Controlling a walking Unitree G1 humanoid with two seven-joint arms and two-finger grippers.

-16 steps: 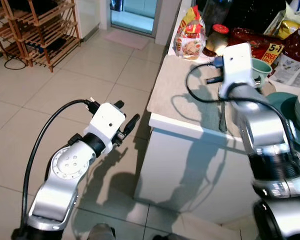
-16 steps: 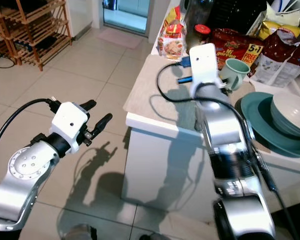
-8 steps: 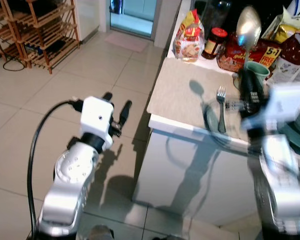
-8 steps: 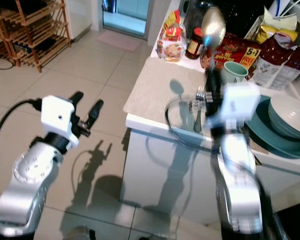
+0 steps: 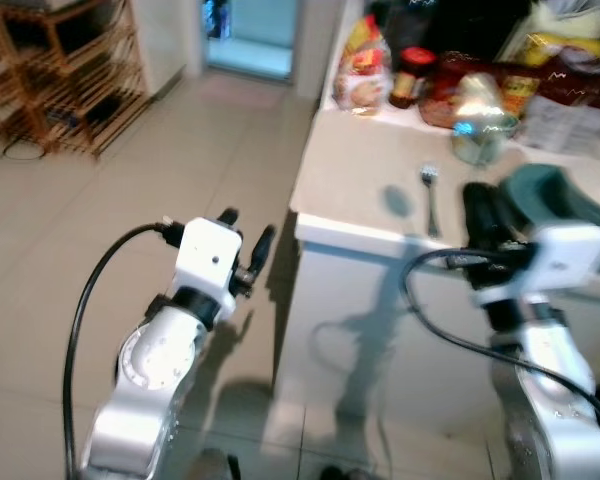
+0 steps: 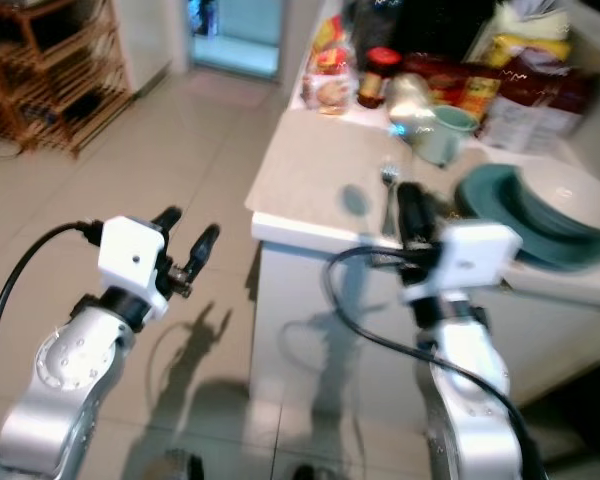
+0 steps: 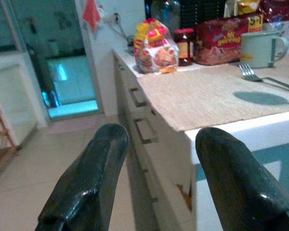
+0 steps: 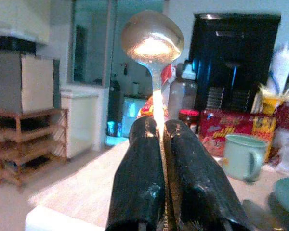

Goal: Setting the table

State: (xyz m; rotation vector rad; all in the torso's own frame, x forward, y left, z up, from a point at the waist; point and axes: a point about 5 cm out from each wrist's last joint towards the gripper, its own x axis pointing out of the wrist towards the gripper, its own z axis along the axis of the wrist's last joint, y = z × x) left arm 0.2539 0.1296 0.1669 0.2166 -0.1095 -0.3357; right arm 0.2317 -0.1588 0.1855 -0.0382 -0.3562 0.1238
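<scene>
The right gripper (image 8: 159, 144) pinches a spoon (image 8: 152, 41) upright, bowl topmost, above the surface (image 5: 360, 165) just beside the fork (image 5: 430, 195) lying lengthwise on the placemat (image 7: 216, 94), while the left gripper (image 5: 245, 240) hangs open, empty, farther off.

The right tool (image 8: 160, 159) has lifted the spoon (image 8: 152, 41) upright above the counter (image 5: 370, 175).
</scene>
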